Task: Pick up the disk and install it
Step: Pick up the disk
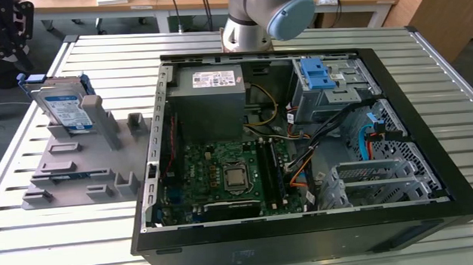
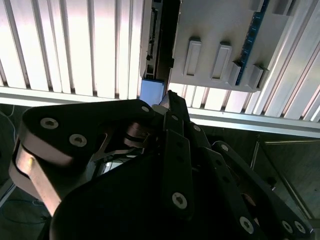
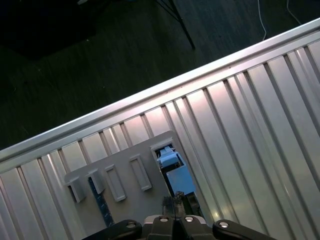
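- Holds the end effector [image 3: 174,202] narrow, pinched together, empty.
- Hovers off the table [image 1: 90,246] edge, near the disk [image 1: 66,109] standing upright in a grey holder [image 1: 78,169].

Robotics lab: slatted metal bench [image 1: 61,239], opened computer case [image 1: 305,240], robot arm [image 1: 263,14].

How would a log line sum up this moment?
disk: standing in grey holder, not installed | gripper: close to disk's blue edge | case: open
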{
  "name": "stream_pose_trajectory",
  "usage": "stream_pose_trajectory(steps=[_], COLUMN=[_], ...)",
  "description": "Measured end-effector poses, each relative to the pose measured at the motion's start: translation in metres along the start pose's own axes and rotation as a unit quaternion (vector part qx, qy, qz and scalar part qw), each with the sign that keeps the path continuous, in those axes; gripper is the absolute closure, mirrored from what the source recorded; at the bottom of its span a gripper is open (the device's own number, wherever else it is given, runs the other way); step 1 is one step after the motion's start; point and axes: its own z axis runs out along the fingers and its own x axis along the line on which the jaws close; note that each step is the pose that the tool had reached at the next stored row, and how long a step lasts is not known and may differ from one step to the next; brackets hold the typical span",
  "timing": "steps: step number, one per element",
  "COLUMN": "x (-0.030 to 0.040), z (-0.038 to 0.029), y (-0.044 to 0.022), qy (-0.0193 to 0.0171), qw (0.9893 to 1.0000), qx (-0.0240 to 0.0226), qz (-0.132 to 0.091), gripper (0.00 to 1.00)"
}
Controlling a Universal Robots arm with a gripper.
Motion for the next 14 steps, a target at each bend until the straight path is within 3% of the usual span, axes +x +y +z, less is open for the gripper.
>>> stream_pose_trajectory(steps=[14], x=[0.0], z=[0.0], y=[0.0], qy=[0.0003], qw=[0.9999], qx=[0.0], qz=[-0.011], gripper=[0.89])
